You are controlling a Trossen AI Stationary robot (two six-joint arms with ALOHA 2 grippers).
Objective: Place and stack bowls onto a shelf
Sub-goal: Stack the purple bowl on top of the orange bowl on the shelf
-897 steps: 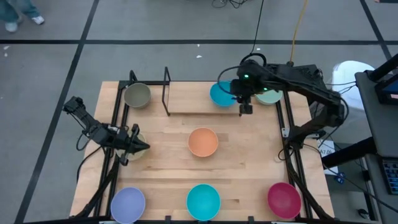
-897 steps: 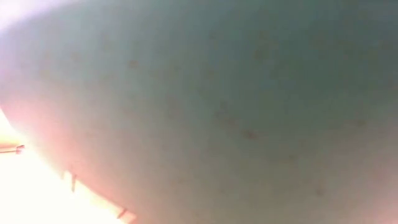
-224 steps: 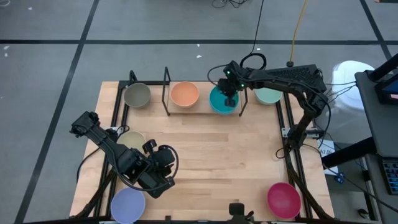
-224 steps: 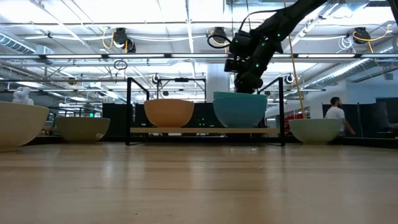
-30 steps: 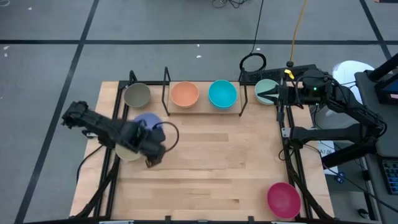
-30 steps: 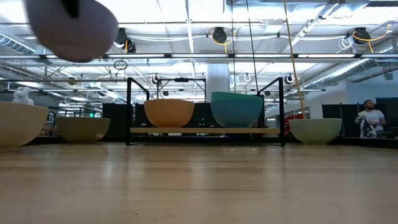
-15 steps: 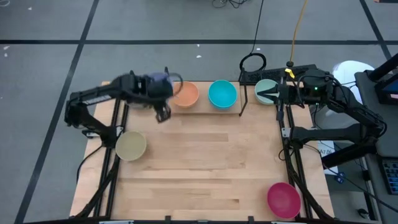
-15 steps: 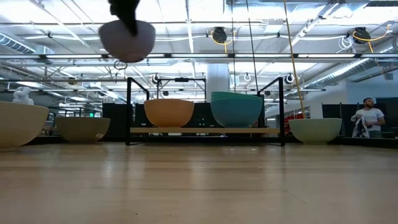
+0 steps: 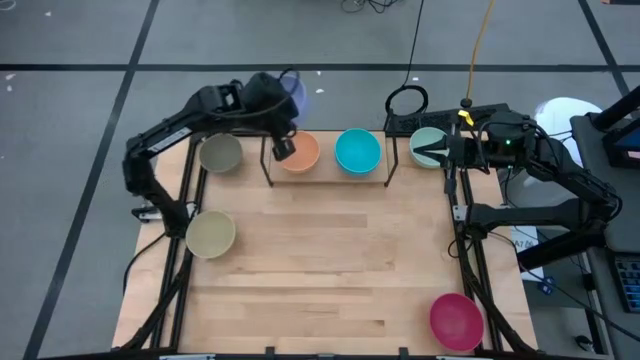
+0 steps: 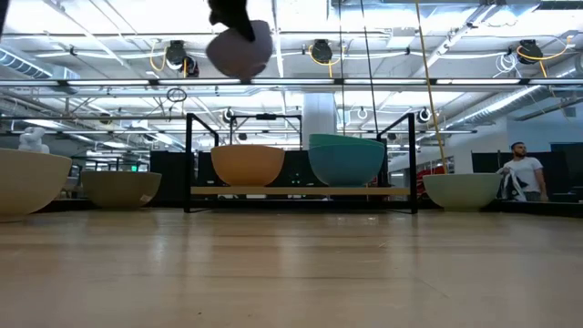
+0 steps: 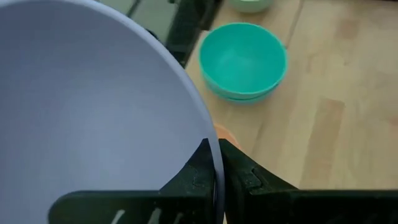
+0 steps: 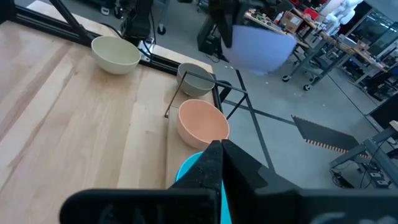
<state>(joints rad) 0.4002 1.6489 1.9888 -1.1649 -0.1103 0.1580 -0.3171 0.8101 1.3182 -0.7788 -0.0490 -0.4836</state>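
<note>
Overhead camera looks straight down on the whole desk (image 9: 320, 270), shelf (image 9: 325, 172) at upper centre of frame. A desk-level camera faces level across the boards to the same shelf (image 10: 301, 190) at mid-frame, the hall behind. The left wrist camera sits close against a lavender bowl (image 11: 93, 112), the cyan bowl (image 11: 242, 61) at upper right. The right wrist camera looks along the shelf at the orange bowl (image 12: 202, 122), centre frame, shared with the overhead and desk-level views.

The left arm reaches high across the worktop's far edge, its hand (image 9: 283, 148) pinched tight, while the right arm waits folded at the right side, hand (image 9: 416, 150) closed.
</note>
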